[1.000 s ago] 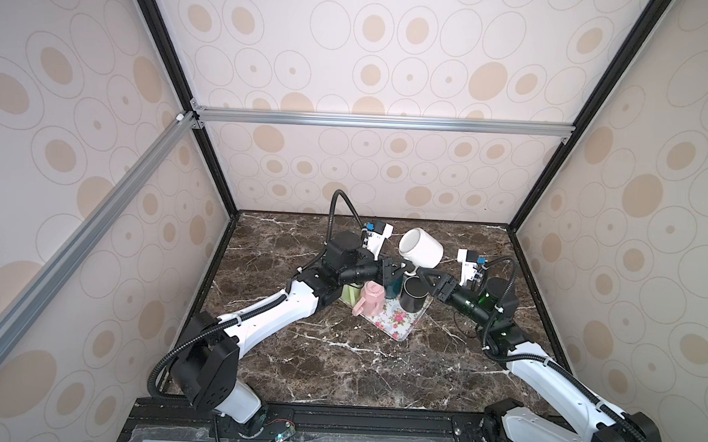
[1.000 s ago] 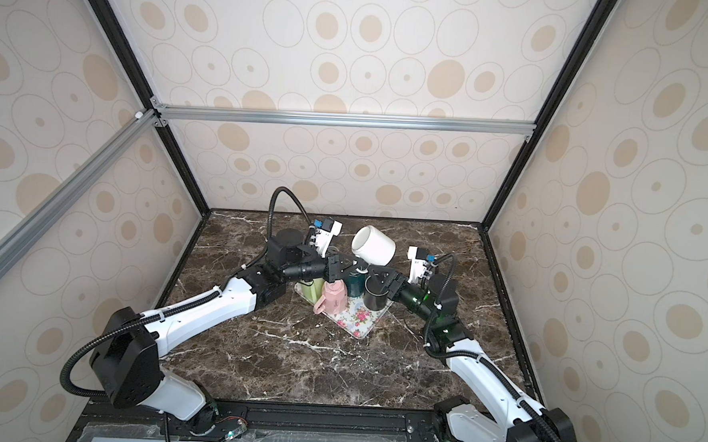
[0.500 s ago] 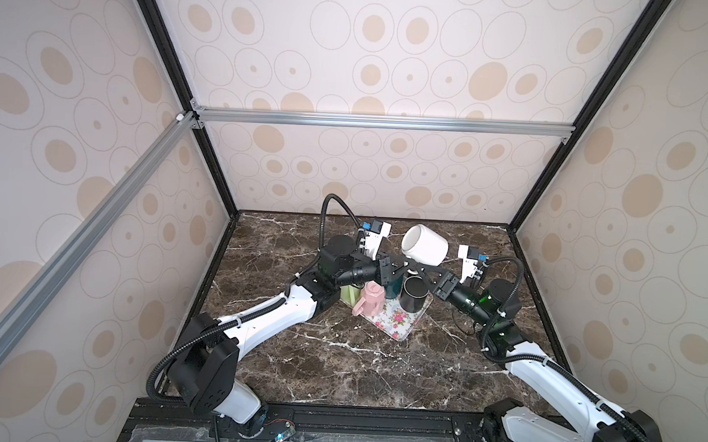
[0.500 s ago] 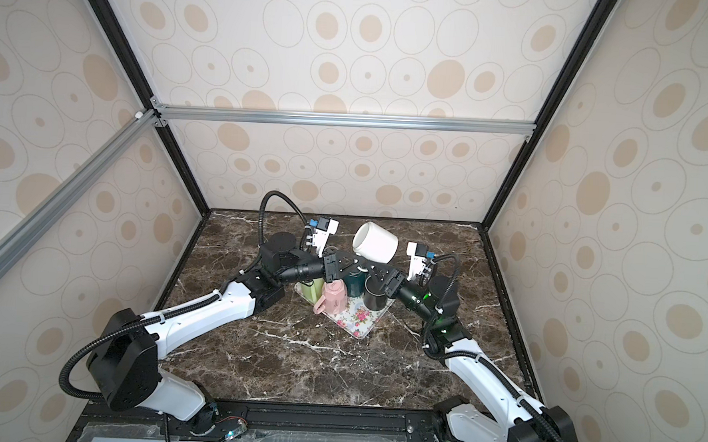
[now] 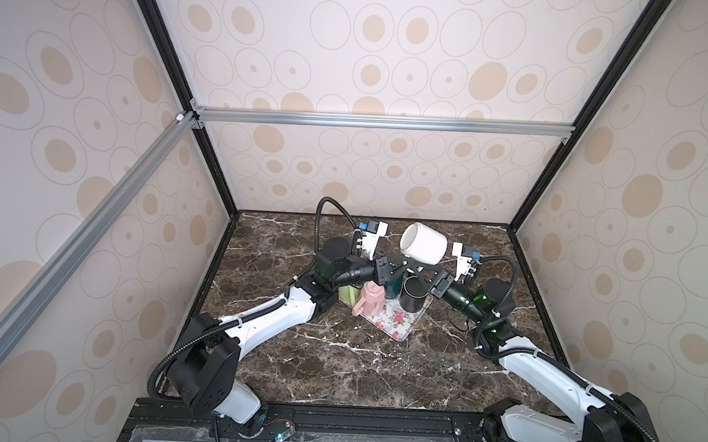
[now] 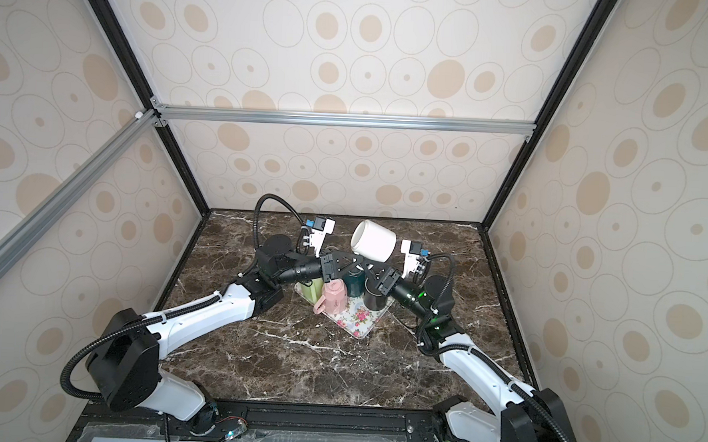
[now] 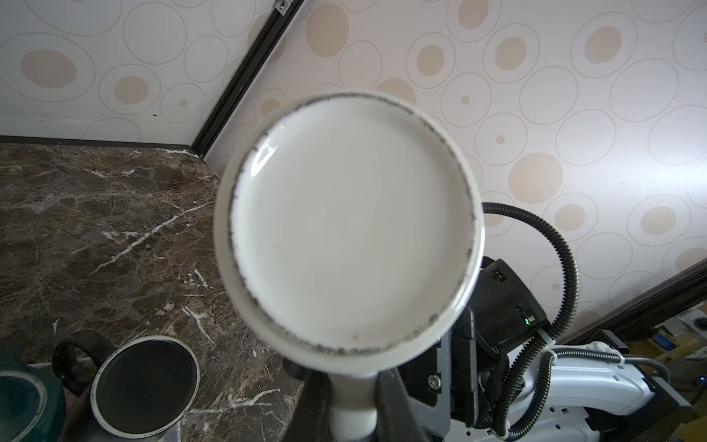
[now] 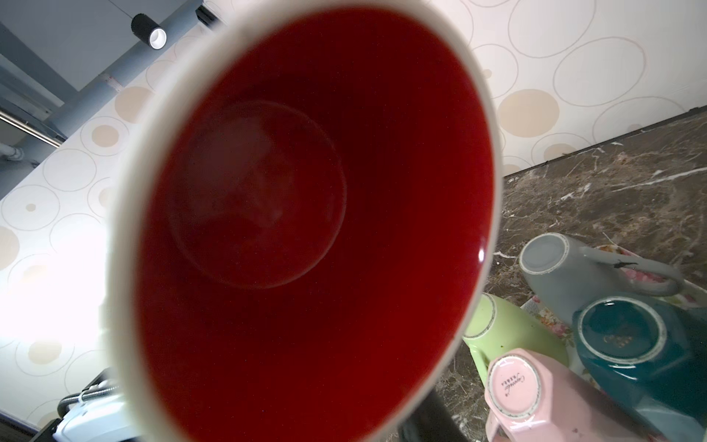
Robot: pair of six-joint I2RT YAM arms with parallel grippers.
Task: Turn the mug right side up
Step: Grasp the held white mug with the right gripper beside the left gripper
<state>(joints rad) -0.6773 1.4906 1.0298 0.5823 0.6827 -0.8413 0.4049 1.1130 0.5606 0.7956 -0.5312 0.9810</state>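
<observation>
Where the white mug (image 5: 424,244) is: off the table, in the air above the cluster of mugs on the tray, in both top views (image 6: 374,239).
Mug attitude: lying on its side, tilted; handle pointing down.
Mug base: a white disc with a speckled dark ring, filling the left wrist view (image 7: 348,218) and facing the left arm's side.
Mug mouth: turned toward the right arm; the right wrist view looks straight into its red inside (image 8: 306,214).
Left gripper (image 5: 408,267): closed on the white mug's handle; in the left wrist view the white handle sits pinched between the two dark fingers (image 7: 313,402).
Right gripper (image 5: 422,273): just under the mug's mouth end, meeting the left gripper below the mug. Whether its jaws have hold of the rim cannot be told; the mug blocks its own wrist view.
Black mug (image 5: 413,296): directly below the grippers, at the tray's right end.
Teal mug (image 5: 392,288): beside the black mug, base up in the right wrist view.
Pink mug (image 5: 371,300): base up, in front of the teal mug.
Green mug (image 5: 348,294): at the tray's left end, partly under the left arm.
Grey mug (image 8: 554,268): base up, behind the teal mug, seen only from the right wrist.
Floral tray (image 5: 397,324): lies askew on the marble table (image 5: 336,362).
</observation>
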